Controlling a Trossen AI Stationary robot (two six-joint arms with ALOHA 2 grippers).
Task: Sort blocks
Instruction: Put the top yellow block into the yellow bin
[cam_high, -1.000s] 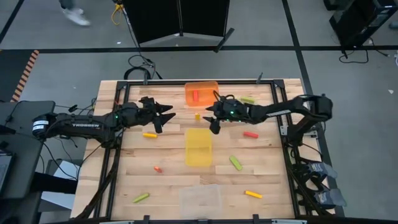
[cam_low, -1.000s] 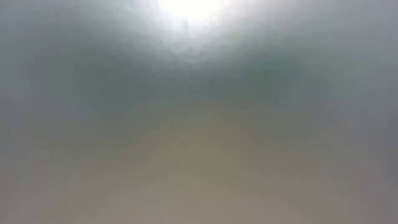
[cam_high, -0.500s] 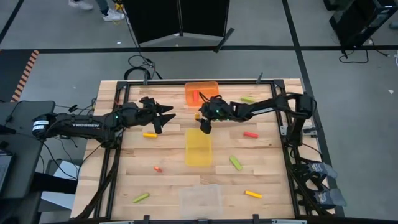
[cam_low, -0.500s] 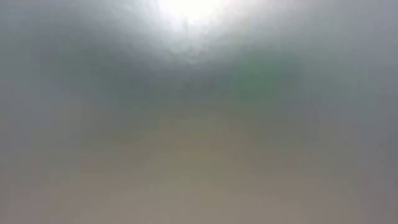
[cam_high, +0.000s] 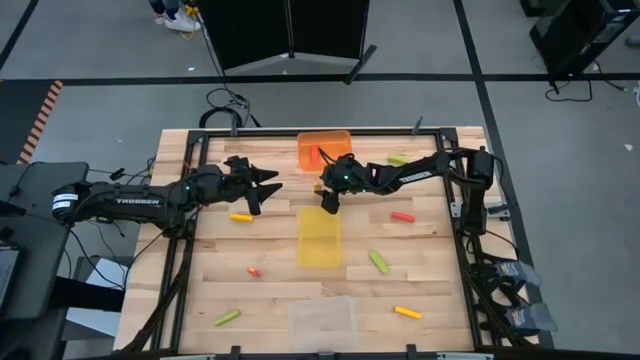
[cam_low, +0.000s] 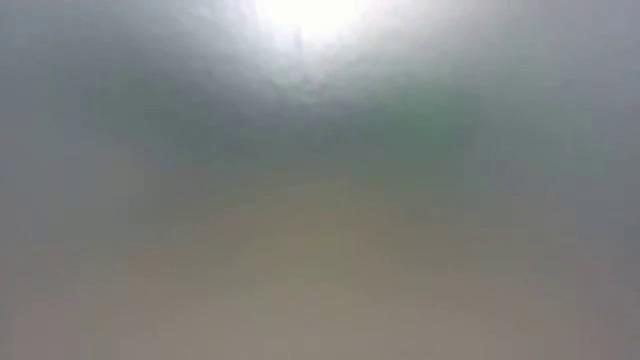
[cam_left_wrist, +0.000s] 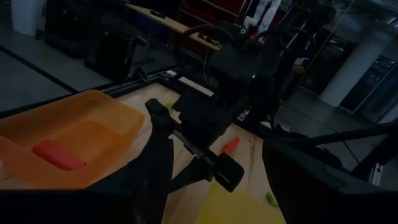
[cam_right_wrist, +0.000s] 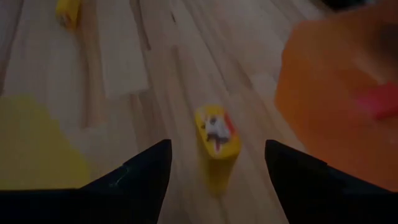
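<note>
My right gripper (cam_high: 324, 194) is open and low over the table between the orange tray (cam_high: 335, 146) and the yellow tray (cam_high: 319, 240). In the right wrist view a small yellow block (cam_right_wrist: 216, 142) stands upright on the wood between the right gripper's (cam_right_wrist: 217, 180) two fingers, apart from both. A red block (cam_high: 313, 153) lies in the orange tray. My left gripper (cam_high: 262, 187) is open and hovers left of the trays, above a yellow block (cam_high: 240, 216). The low view shows only blur.
Loose blocks lie on the table: green (cam_high: 398, 160), red (cam_high: 403, 215), green (cam_high: 380, 262), yellow (cam_high: 407, 312), red (cam_high: 254, 270) and green (cam_high: 227, 317). A clear tray (cam_high: 322, 320) sits at the near edge. A black frame (cam_high: 462, 215) borders the table.
My right gripper has moved toward the table's left, from right of the small yellow block to around it, the arm stretching out further. Most of this happened in the first half second. The blocks and trays have stayed where they were.
</note>
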